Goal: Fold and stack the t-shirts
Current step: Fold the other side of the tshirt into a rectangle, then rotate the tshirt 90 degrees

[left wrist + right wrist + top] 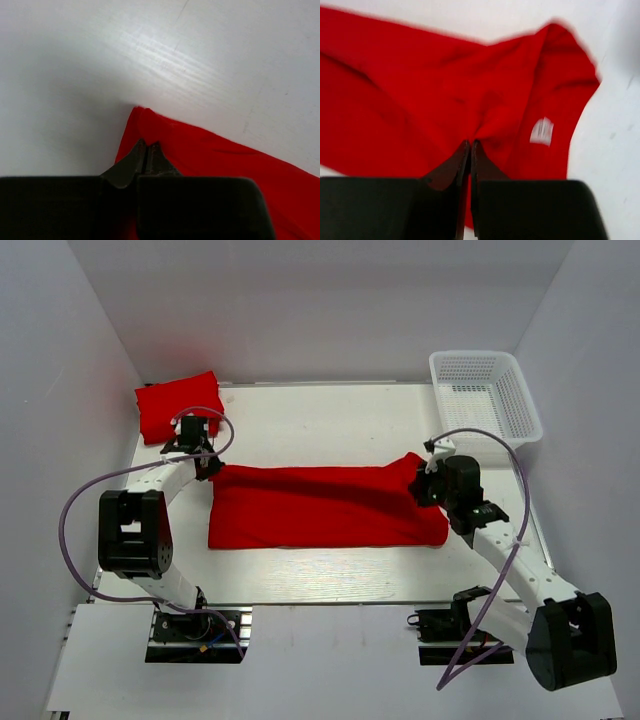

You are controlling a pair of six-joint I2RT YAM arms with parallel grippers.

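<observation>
here we see a red t-shirt (320,505) lying on the table (320,425), long axis left to right, neck label (541,131) at the right end. left gripper (148,146) clamps its far left corner, right gripper (470,144) its right end. a folded t-shirt (178,406) sits far left.

White plastic mesh basket (527,395) standing upright at the far right corner of the table, close to the right wall, glossy white tabletop (320,420) with faint scuffs, plain white walls (320,310) enclosing three sides
</observation>
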